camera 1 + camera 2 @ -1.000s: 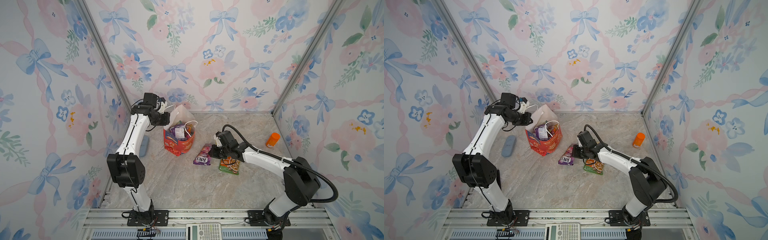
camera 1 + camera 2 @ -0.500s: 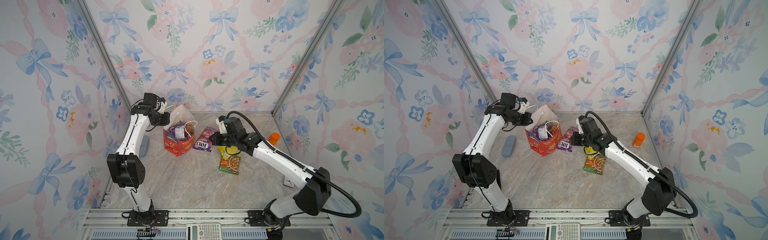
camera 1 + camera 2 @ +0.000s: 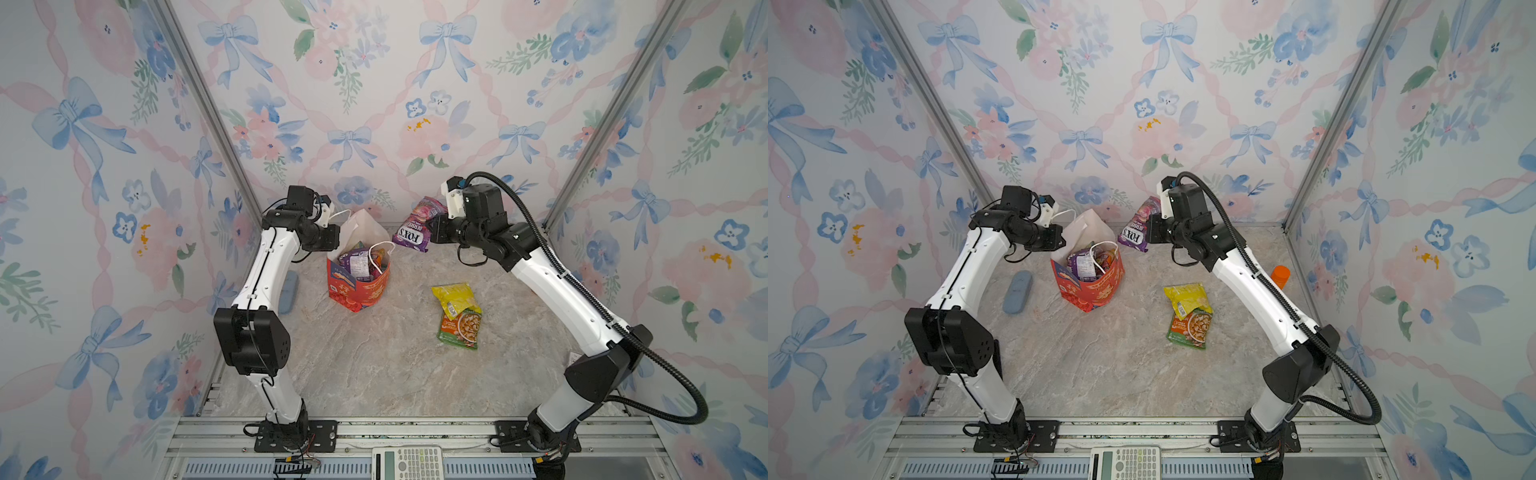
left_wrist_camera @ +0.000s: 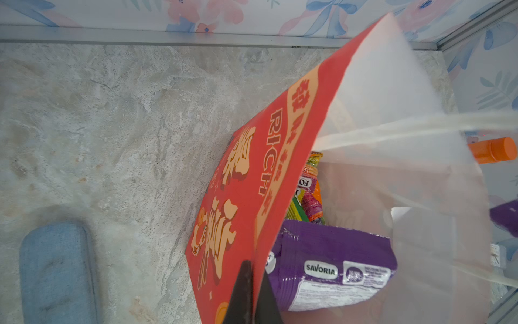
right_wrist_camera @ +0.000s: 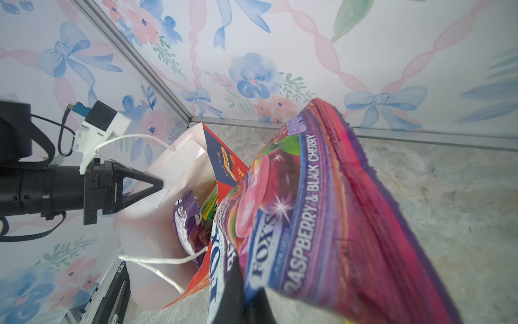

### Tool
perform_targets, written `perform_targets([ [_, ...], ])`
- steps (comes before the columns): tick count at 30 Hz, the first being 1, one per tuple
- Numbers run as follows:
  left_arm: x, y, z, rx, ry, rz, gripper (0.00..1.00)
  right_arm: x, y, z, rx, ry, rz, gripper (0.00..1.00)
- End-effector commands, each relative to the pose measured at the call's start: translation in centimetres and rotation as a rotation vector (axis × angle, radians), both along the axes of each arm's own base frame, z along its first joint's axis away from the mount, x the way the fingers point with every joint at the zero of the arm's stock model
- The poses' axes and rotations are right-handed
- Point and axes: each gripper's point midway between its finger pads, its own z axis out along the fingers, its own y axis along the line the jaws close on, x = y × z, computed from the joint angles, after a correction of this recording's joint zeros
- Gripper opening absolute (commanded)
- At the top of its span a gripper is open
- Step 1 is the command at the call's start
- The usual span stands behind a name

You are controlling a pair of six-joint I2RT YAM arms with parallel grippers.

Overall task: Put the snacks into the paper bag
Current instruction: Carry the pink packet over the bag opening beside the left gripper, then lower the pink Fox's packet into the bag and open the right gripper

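Right gripper (image 3: pixel 432 233) pinching a crinkly purple-pink FOX'S plastic packet (image 3: pixel 413 232).
The red paper bag (image 3: pixel 360 293), rim pinched by the left gripper (image 5: pixel 158 185), opens just lower left of it.

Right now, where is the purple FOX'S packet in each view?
Top view: FOX'S packet above centre, right of the red paper bag.
Top view: same place.
Left wrist: likely the purple sliver beyond the bag.
Right wrist: close up, filling much of the picture.
Shared landmark: that bag.
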Motion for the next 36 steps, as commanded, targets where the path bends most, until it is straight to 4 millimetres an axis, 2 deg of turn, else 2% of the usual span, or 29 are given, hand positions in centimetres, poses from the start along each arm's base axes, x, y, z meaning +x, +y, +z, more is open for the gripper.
perform_targets([
  [1,-1.2,0.0,0.0,-0.004,0.03,0.006,0.0,1.0,0.3,2.1,-0.035,-0.066,0.012,0.0],
  [5,-1.2,0.0,-0.2,-0.005,0.033,0.006,0.0,2.7,1.8,3.6,-0.02,-0.103,0.019,0.0],
  [9,-1.1,0.0,-0.2,-0.006,0.033,0.006,0.0,3.4,4.9,4.1,-0.01,-0.119,0.064,0.0],
  [13,-1.1,-0.1,-0.2,-0.009,0.036,0.004,0.0,2.9,8.1,3.9,-0.02,-0.122,0.12,0.0],
  [18,-1.0,0.0,-0.3,-0.004,0.035,0.008,0.0,1.3,11.2,3.0,-0.023,-0.116,0.18,0.0],
  [26,-1.1,0.1,-0.3,-0.004,0.036,0.01,0.0,-1.5,13.7,0.7,-0.058,-0.066,0.252,0.0],
  [36,-1.2,0.1,-0.1,-0.003,0.031,0.009,0.0,-2.1,15.3,-2.5,-0.045,0.007,0.275,0.0],
])
